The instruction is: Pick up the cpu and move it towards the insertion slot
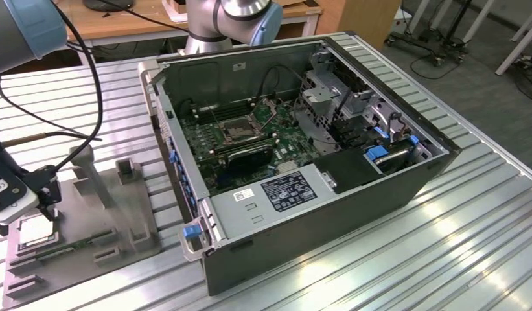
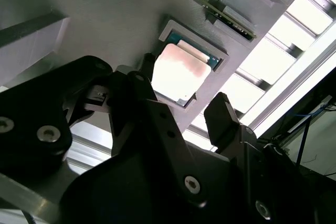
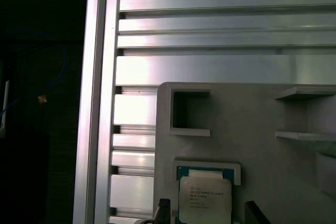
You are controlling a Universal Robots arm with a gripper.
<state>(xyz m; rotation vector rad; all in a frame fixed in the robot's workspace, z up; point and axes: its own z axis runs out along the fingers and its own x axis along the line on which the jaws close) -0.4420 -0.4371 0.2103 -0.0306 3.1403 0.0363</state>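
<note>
CPU (image 3: 205, 195) seated in its grey holder (image 3: 252, 124), gripper (image 3: 207, 209) spread wide right over it.
Both wrist views show the dark fingers (image 2: 223, 116) standing on either side of the CPU, jaws apart; whether they touch its edges, I cannot tell. In the exterior view the holder sits on the slatted aluminium surface (image 1: 439, 259) at the exterior view's left, well apart from the insertion slot (image 1: 235, 131) inside the open computer case (image 1: 335, 214).
</note>
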